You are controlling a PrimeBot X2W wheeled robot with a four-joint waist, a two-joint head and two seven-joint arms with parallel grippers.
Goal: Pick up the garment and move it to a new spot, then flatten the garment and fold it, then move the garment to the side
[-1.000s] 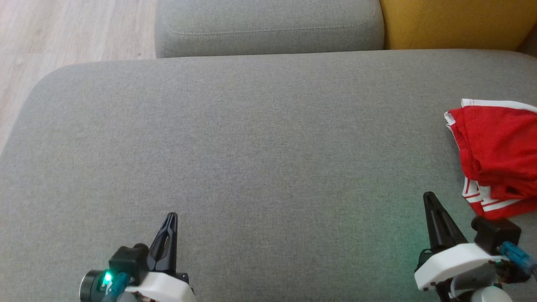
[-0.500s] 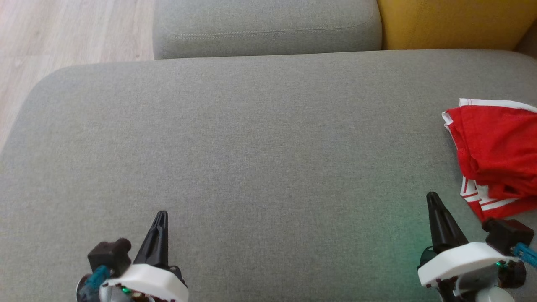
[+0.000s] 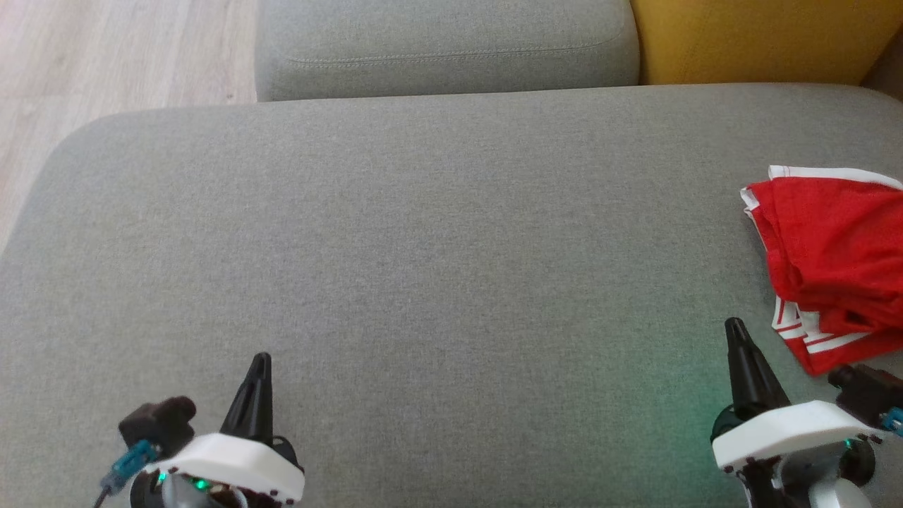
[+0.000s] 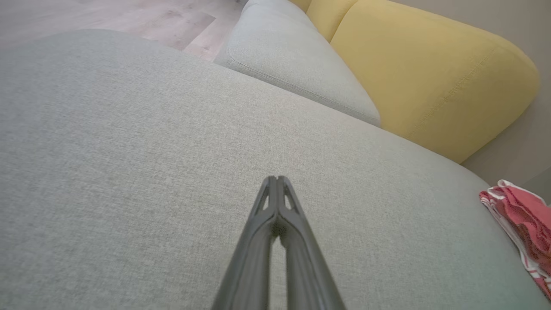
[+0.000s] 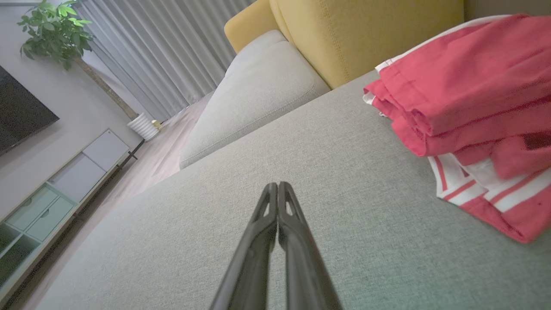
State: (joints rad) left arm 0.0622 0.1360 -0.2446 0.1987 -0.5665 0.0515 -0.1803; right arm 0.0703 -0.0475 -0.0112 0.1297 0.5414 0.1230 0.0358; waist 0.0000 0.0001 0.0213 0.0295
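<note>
Nearby, the garment (image 3: 832,240) lies just right of the right tool (image 3: 735,326).

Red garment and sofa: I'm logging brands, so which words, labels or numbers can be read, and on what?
No readable text anywhere.
The red garment has white stripes and a small dark patch, too blurred to read.
The grey seat and yellow cushion carry no writing.
</note>
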